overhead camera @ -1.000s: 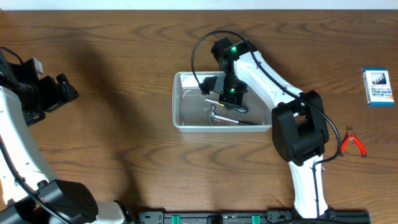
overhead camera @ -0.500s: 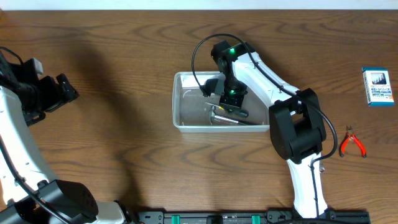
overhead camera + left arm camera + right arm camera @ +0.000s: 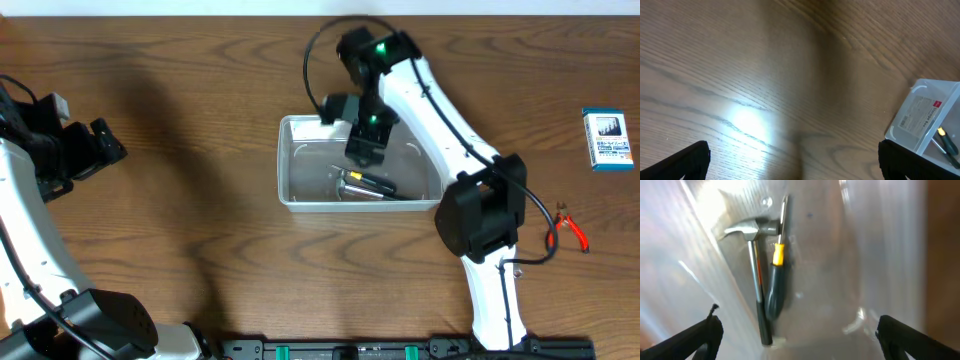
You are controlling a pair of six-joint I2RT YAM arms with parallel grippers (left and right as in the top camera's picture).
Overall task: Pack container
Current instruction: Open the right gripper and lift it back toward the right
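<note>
The clear container (image 3: pixel 284 170) sits mid-table. Inside it lie a steel hammer (image 3: pixel 378 193) and a dark-handled screwdriver with a yellow collar (image 3: pixel 374 182), side by side. My right gripper (image 3: pixel 362 148) hangs over the container's back half, open, holding nothing. In the right wrist view the hammer (image 3: pixel 755 275) and the screwdriver (image 3: pixel 776 282) lie on the container floor (image 3: pixel 850 255) beyond my right gripper (image 3: pixel 797 337). My left gripper (image 3: pixel 103 143) is far off at the left edge, open over bare wood (image 3: pixel 792 160). Its view catches the container's corner (image 3: pixel 920 117) at the right.
A small blue and white box (image 3: pixel 608 139) lies at the far right of the table. Red-handled pliers (image 3: pixel 568 230) lie on the wood right of my right arm's base. A black cable loops over the right arm behind the container.
My right gripper has opened and lifted from low inside the container towards its back edge. The screwdriver now lies loose beside the hammer. The left arm has not moved.
</note>
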